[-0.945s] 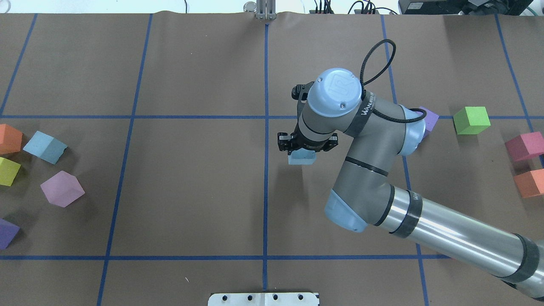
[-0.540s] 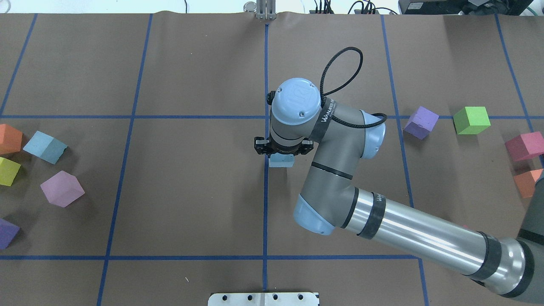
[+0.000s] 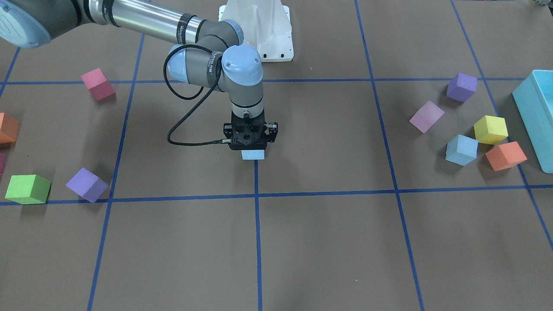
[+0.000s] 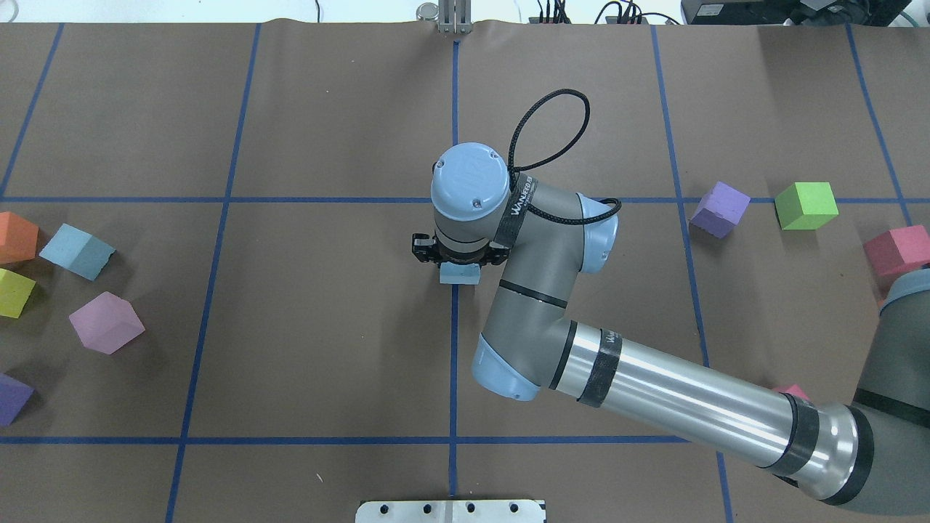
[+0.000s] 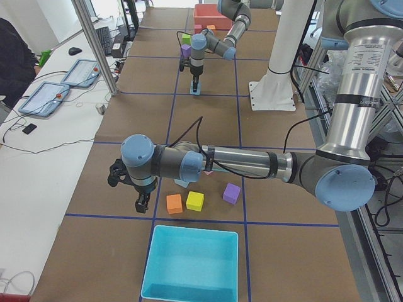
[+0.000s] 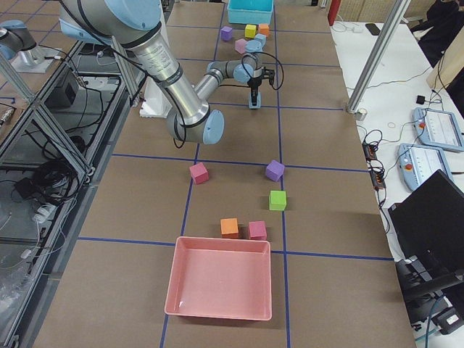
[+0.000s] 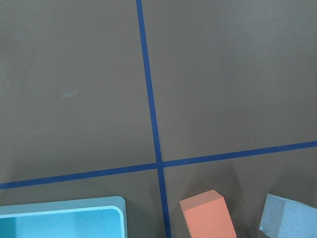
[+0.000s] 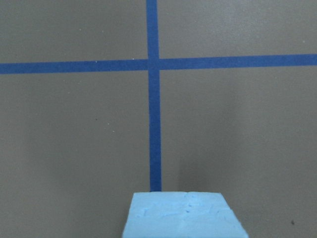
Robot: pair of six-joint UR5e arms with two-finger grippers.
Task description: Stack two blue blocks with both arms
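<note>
- Right gripper (image 4: 459,264) clamped on a blue block (image 4: 459,275), directly over the middle tape line (image 4: 454,349).
- Cube, so no long axis; faces square to that line.
- Second blue block (image 4: 76,250) well to that line's left, turned askew.
- Left gripper (image 5: 141,202): cannot tell how wide.

On the brown paper (image 4: 327,327) with its blue tape grid (image 4: 327,200), a purple cube (image 4: 719,209) and a green cube (image 4: 805,205) sat near each other at the overhead view's right, a pink cube (image 4: 898,249) by its right edge, while an orange cube (image 4: 14,237), a yellow cube (image 4: 13,293) and a lilac cube (image 4: 107,322) clustered at its left edge.
</note>
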